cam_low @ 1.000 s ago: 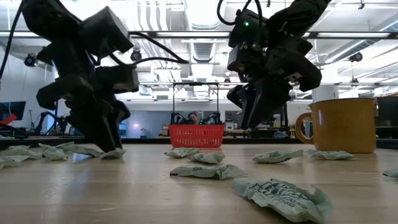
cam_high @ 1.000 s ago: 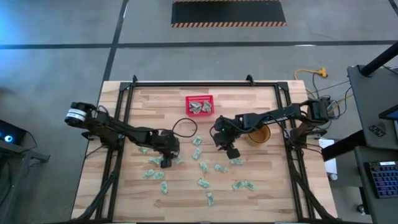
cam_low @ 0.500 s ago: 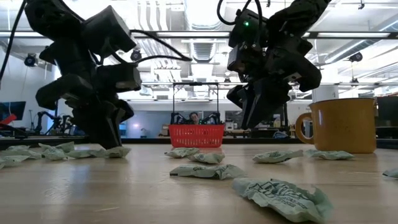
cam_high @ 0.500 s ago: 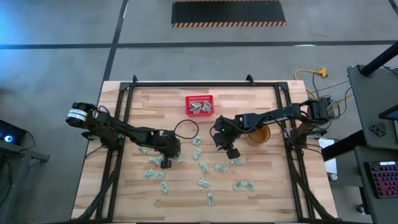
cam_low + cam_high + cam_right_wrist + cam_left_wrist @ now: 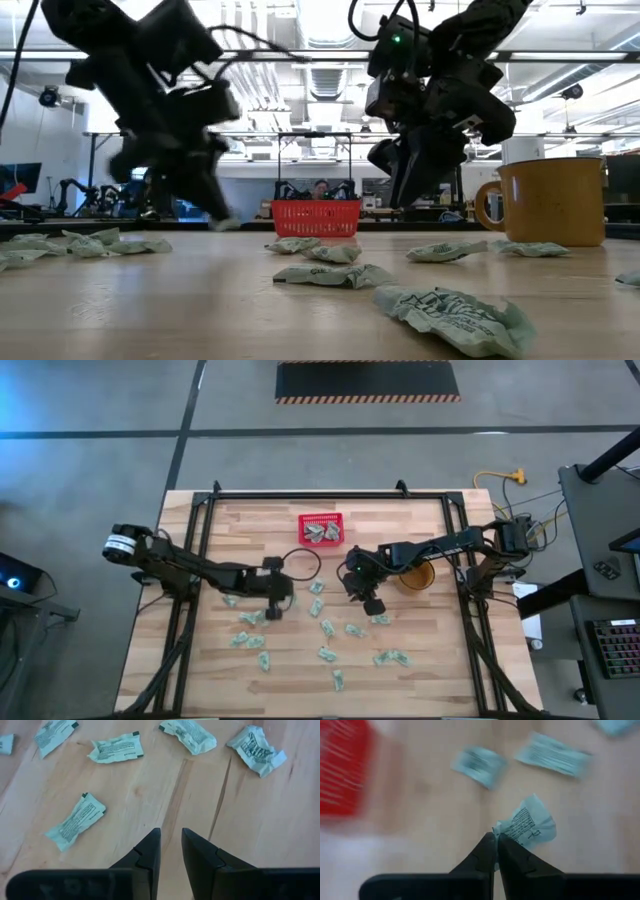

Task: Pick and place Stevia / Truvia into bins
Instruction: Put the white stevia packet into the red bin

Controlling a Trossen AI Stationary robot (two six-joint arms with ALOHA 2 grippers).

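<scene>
While a handful of sachets already sit in the red basket at the far side of the table, most of the job looks undone to me: plenty of Stevia packets are scattered over the wood between and in front of the arms. Left gripper has its fingers pinched tight on one crumpled sachet, lifted off the table near the basket. Right gripper hovers over loose packets with a narrow gap between its fingers and nothing in it. Yellow mug just sits off to the side.
</scene>
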